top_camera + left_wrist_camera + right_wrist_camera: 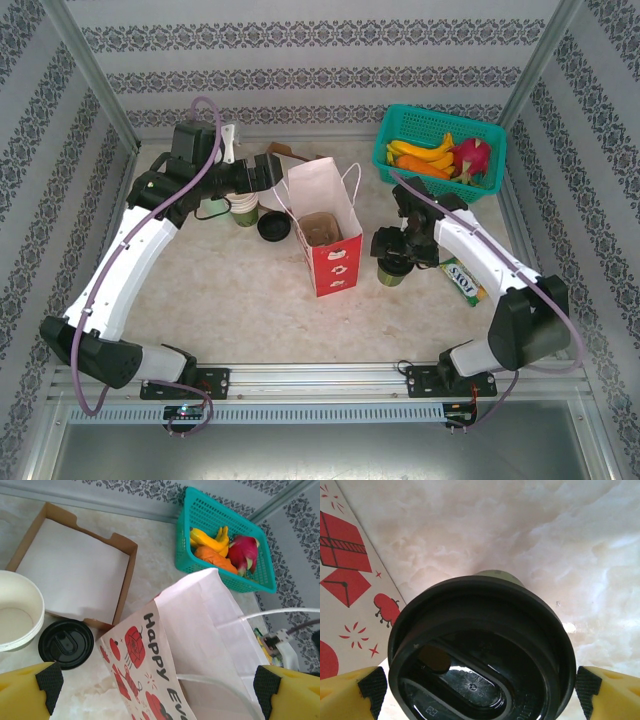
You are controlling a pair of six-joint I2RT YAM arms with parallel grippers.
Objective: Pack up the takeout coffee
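Note:
The takeout coffee [480, 650], a small green cup under a round black lid, stands on the marble table just right of the paper bag [322, 235]. My right gripper [480, 690] hangs straight over the cup [393, 270], open, its black pads [372, 687] flanking the lid rim. My left gripper [157, 690] is open above the bag's [200, 625] left edge, with nothing held. A brown pulp carrier [320, 228] sits inside the bag. Left of the bag stands an uncovered cup [17, 612] with a cream inside, and a loose black lid [65, 642] lies beside it.
A teal basket [440, 150] of fruit sits at the back right. An open brown box [75, 567] lies behind the uncovered cup. A green and white packet [463, 280] lies under my right arm. Patterned walls close in the table's back and sides.

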